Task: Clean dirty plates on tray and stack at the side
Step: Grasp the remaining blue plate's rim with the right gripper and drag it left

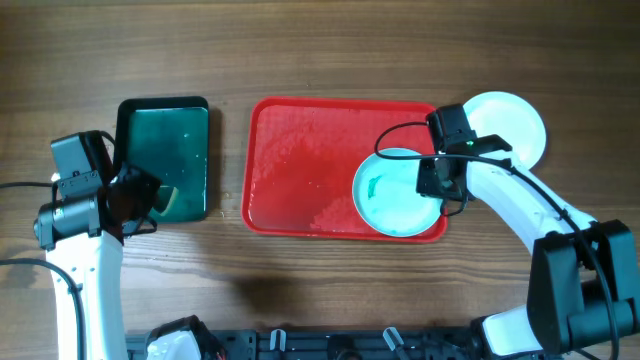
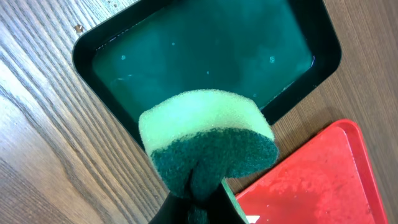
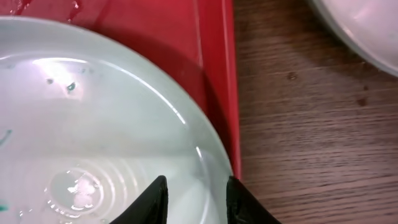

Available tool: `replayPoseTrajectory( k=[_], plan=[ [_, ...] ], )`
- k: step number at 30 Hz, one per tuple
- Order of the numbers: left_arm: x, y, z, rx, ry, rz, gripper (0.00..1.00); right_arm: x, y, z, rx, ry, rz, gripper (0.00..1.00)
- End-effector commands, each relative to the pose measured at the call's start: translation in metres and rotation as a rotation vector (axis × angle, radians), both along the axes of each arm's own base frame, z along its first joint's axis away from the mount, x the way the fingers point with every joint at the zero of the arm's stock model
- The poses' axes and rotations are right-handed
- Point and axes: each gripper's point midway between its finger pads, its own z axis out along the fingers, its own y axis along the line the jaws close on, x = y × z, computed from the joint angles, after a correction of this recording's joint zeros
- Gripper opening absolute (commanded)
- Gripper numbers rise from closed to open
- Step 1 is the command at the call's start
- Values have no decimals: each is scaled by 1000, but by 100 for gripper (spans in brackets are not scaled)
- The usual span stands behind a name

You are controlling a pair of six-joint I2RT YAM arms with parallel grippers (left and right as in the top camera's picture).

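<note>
Centrally on the wooden table [image 1: 300,40] the red tray [image 1: 300,160] is laid, its surface beaded with water. One pale turquoise plate [image 1: 400,205] is seen inside the tray at its right end, with a small teal smear [image 1: 372,186] to the left of the plate's middle. The white plate [image 1: 510,125] is set on the table just beyond the tray's right rim, outside it. A third plate cannot be made out.

The right jaws are held over the right edge of the turquoise plate. From the right wrist view, the two dark fingers [image 3: 154,200] are seen parted, with the plate's rim passing between them. Nothing is clamped, and contact with the rim cannot be judged. The tray's raised red edge is visible just beside the plate, and a slice of the white plate is shown at the upper right corner.

The left jaws are clenched on a sponge [image 2: 208,134], whose yellow-green layer is turned away from them and whose dark green scouring layer is nearest them. It is held over the edge of the smaller dark green tray [image 2: 205,43], which is placed to the left of the red tray, apart from it, and is covered with a wet sheen.
</note>
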Motion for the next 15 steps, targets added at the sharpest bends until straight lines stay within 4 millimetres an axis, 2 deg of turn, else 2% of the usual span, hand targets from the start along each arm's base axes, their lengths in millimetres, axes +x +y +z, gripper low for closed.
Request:
replayPoseTrajectory(
  k=[1,5,8,10,11,13,15],
  plan=[
    [2,-2,-1,-19,-6,7,4,-5,2,-2,21,4,13,32],
    [2,-3,-1,-28,-9,2,4,3,-4,-1,-21,-35,36,31],
    [2,-3,-1,-28,-9,2,4,21,0,22,-17,-71,53,24],
    [2,-3,-1,-28,-9,2,4,28,-3,39,-39,-75,49,28],
    [2,-3,-1,-27,-8,-1,4,29,-10,41,-79,-78,40,36],
    [2,-3,-1,-27,-8,-1,4,24,-22,37,-121,-62,22,41],
    [2,-3,-1,-27,-9,-1,4,14,-29,23,-108,-33,0,41]
  ],
)
